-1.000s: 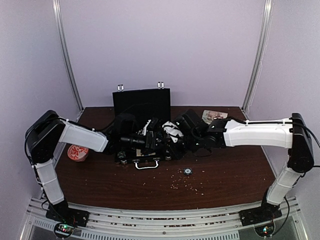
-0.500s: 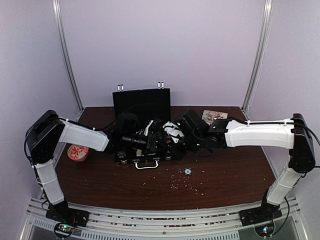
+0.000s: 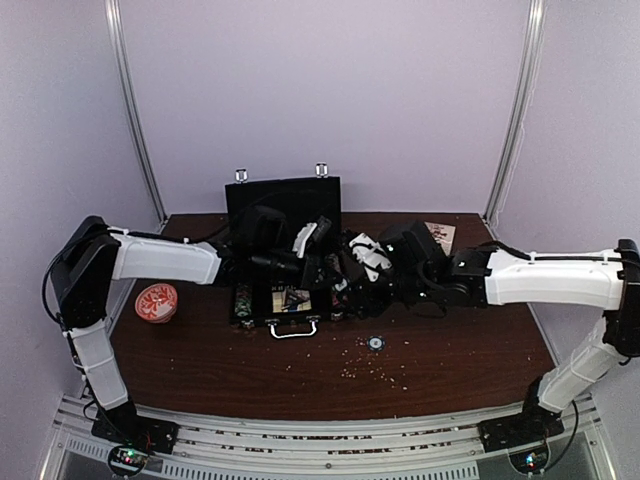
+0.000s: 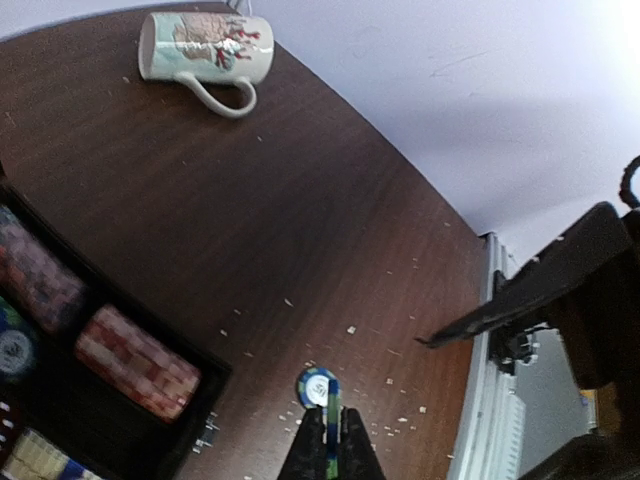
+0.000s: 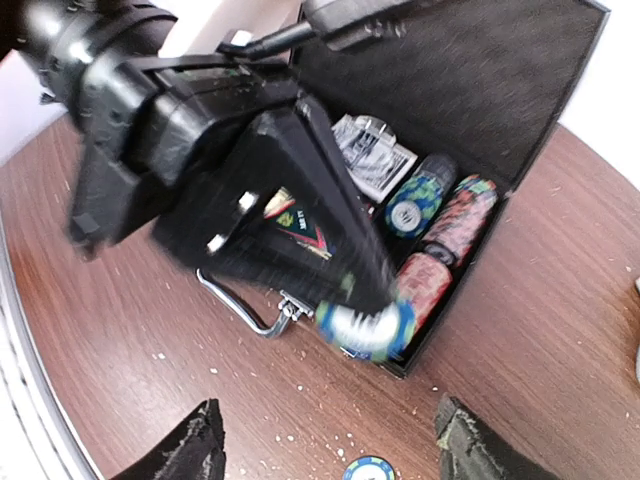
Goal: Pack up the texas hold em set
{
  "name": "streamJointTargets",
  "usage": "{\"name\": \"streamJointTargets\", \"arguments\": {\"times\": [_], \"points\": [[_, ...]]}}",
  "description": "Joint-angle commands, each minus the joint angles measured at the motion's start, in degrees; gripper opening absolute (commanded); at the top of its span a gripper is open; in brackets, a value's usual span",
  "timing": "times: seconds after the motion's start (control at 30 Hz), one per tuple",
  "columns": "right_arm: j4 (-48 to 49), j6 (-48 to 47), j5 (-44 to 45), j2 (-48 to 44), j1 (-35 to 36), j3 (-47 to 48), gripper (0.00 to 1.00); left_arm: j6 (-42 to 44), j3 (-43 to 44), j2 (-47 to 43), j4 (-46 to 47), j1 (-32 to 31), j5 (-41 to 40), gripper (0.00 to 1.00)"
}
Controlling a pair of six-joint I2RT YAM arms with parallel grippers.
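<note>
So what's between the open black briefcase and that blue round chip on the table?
Just bare brown wooden table with pale crumbs, per the right wrist view.

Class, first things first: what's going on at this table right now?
A robot is packing up: the black case lies open with chip stacks inside. The left gripper is shut on a blue-and-green chip by the case's front corner. The right gripper hangs open nearby. One loose chip lies on the table.

A red dish (image 3: 156,301) sits by the brown table's (image 3: 470,350) left edge. A white mug (image 4: 205,50) is near its far right corner.
</note>
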Motion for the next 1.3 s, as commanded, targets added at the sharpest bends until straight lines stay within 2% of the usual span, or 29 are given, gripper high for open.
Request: {"name": "streamJointTargets", "arguments": {"times": [0.0, 0.13, 0.47, 0.77, 1.27], "points": [[4.96, 1.3, 3.15, -6.14, -0.45, -4.87, 0.73, 25.51, 7.8, 0.31, -10.12, 0.39, -9.38, 0.0], [8.93, 2.2, 3.33, -10.71, -1.58, -9.83, 0.74, 35.68, 14.56, 5.08, -17.41, 1.18, -15.36, 0.0], [12.69, 4.14, -2.03, -16.27, -4.2, -14.89, 0.75, 44.81, 25.23, 14.66, -23.94, 3.9, -18.63, 0.0], [13.51, 4.91, -4.61, -18.49, -4.79, -16.1, 0.75, 46.41, 30.51, 20.62, -26.98, 5.17, -19.94, 0.0], [13.71, 5.02, -5.25, -17.51, -5.52, -16.15, 0.75, 46.53, 30.5, 22.93, -27.84, 5.79, -24.58, 0.02]]}}
